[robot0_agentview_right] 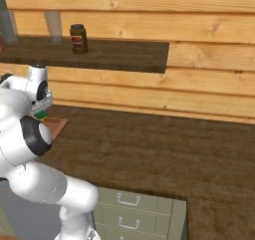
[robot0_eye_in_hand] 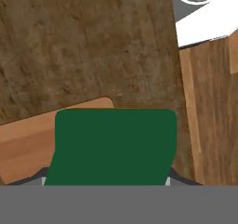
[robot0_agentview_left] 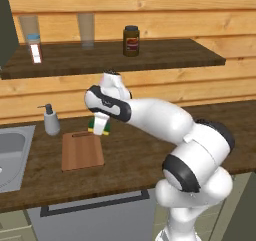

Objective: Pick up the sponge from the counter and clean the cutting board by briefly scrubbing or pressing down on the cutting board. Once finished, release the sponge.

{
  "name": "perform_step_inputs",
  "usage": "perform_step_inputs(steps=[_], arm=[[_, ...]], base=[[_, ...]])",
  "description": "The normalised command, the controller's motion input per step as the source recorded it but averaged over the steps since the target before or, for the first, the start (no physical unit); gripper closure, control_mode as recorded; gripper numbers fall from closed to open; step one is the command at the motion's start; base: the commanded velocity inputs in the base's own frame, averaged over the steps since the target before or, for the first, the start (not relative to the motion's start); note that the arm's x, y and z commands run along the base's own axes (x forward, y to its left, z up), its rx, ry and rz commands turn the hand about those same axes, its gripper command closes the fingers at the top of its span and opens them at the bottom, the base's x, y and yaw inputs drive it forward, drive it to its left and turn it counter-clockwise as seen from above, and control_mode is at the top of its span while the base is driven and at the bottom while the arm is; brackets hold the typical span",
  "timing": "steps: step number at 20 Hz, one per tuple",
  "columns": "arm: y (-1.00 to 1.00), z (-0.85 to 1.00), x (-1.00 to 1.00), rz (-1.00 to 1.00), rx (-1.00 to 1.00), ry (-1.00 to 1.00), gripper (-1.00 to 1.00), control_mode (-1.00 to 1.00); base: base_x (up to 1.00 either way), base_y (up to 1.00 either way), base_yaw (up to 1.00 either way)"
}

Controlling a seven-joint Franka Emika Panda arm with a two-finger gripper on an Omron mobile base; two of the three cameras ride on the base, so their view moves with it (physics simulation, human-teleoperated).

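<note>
Sponge sits pinched between the fingers of the gripper, jaws set wide apart around it, yellow body and dark green layer showing just under the white hand at centre left of the left base view. Hand view: green scrubbing face fills the lower middle, finger tips peeking at either bottom corner of it. Sponge hangs over the far right corner of the cutting board; contact with the board cannot be told. Board lies flat on the counter, slot handle at its far short end, in the left middle of the left base view. Right base view: a sliver of the sponge at the left edge, board corner just below and right of it. Soap dispenser stands up-left of the board, beside the steel sink at the left edge. Wall shelf across the upper frame carries a dark-lidded jar, two glasses and a small bottle.
</note>
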Motion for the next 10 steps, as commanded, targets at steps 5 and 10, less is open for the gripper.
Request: perform_step_inputs(steps=[5, 10], arm=[[0.78, -0.86, 0.10, 0.00, -0.04, 0.17, 1.00, -1.00], [0.39, -0.81, 0.33, 0.00, -0.01, -0.01, 1.00, -1.00]], base=[[0.00, 0.00, 0.00], [0.00, 0.00, 0.00]])
